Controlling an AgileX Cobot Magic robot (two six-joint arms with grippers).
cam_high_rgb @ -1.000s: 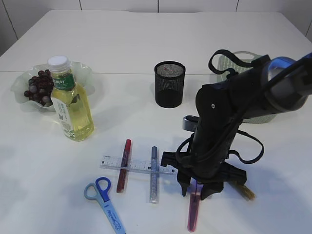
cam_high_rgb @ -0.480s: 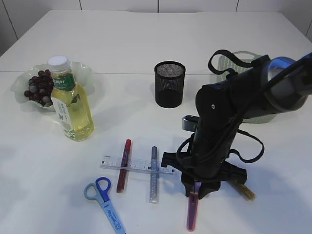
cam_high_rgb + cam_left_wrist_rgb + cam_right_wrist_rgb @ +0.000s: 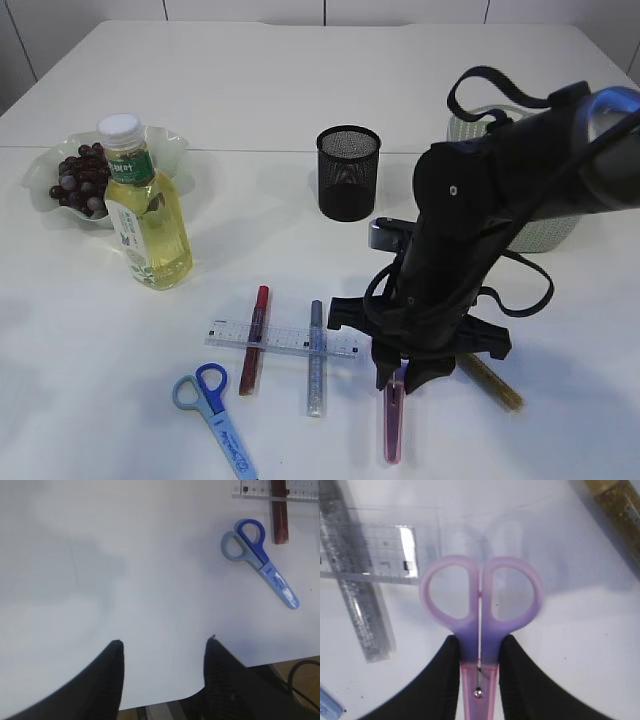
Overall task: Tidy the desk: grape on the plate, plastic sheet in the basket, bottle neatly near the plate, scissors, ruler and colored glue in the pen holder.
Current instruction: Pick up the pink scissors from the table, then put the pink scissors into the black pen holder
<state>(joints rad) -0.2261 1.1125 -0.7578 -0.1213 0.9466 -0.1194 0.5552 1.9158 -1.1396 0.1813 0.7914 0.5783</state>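
Grapes (image 3: 80, 180) on plate (image 3: 40, 170) far left, bottle (image 3: 145, 205) beside it with unreadable green label, blue scissors (image 3: 215, 405) near front edge, left gripper (image 3: 162, 680) spread over bare table, ruler (image 3: 282, 339) across glue sticks (image 3: 315, 355), pen holder (image 3: 348, 172) center, right gripper (image 3: 479, 672) pinching pink scissors (image 3: 480, 610), basket (image 3: 545, 235) right.

The right arm (image 3: 470, 240) hides most of the basket (image 3: 545, 235) and the upper end of the purple scissors (image 3: 393, 425). In the right wrist view those scissors' blades run off the bottom edge, and the gold glue stick (image 3: 615, 505) is cut by the top right corner
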